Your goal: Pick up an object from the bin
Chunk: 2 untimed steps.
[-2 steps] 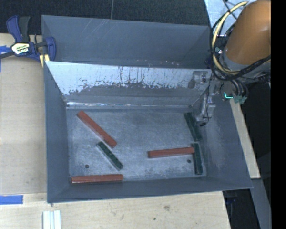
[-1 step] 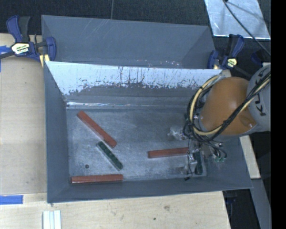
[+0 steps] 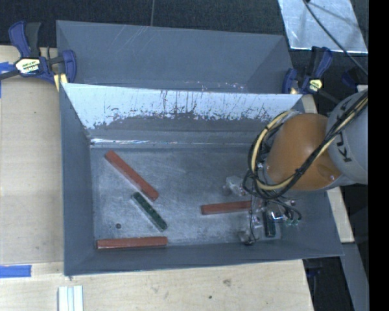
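Observation:
My gripper (image 3: pixel 251 233) is low in the bin's front right corner, under the orange wrist cover. A reddish-brown flat stick (image 3: pixel 224 208) lies just left of it, its right end reaching under the gripper body. Whether the fingers touch that stick I cannot tell. Farther left, a second reddish-brown stick (image 3: pixel 131 174) lies on a diagonal, with a dark green stick (image 3: pixel 149 211) below it. A third reddish-brown stick (image 3: pixel 131 242) lies along the front wall.
A small dark speck (image 3: pixel 118 225) sits on the floor at the front left. The arm and its cables hang over the bin's right side. The bin's sloped right and front walls are close to the gripper.

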Each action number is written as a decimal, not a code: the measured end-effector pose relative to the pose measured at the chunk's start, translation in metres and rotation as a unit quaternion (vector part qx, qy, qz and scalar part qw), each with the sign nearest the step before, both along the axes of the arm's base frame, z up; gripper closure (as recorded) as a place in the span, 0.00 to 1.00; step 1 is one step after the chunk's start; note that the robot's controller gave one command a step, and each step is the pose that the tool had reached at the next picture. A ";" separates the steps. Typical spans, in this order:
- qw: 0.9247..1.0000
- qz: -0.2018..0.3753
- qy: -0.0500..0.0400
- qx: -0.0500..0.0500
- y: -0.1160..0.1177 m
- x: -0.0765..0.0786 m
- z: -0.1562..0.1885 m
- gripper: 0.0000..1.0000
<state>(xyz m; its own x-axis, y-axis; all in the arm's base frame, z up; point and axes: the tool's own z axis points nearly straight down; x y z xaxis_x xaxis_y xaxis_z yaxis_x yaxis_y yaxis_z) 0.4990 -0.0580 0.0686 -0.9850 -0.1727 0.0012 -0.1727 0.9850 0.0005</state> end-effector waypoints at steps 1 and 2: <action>1.000 0.001 -0.002 0.000 0.000 0.001 0.002 1.00; 1.000 0.018 -0.007 -0.002 -0.047 0.030 0.143 1.00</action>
